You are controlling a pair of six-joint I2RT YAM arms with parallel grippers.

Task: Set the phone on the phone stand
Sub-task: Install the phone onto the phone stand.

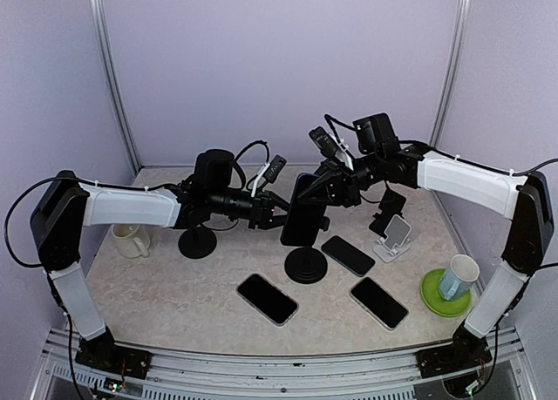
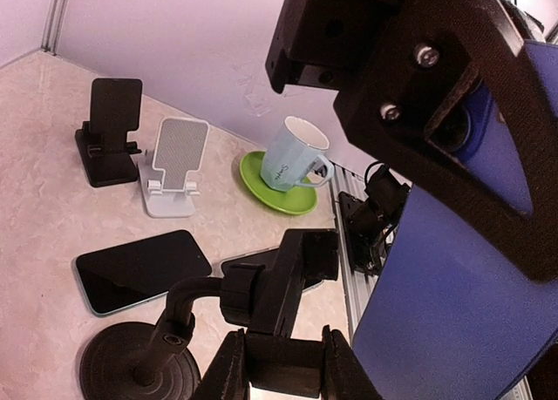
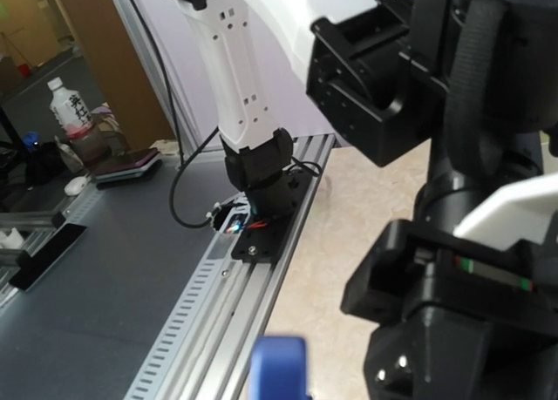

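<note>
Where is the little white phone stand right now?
In the top view the white phone stand sits on the right side of the table, just in front of a small black stand, with the mug on its green saucer further right.

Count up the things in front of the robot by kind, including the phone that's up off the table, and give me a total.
Phones: 4
Phone stands: 4
Mugs: 2
Saucer: 1
Total: 11
</note>
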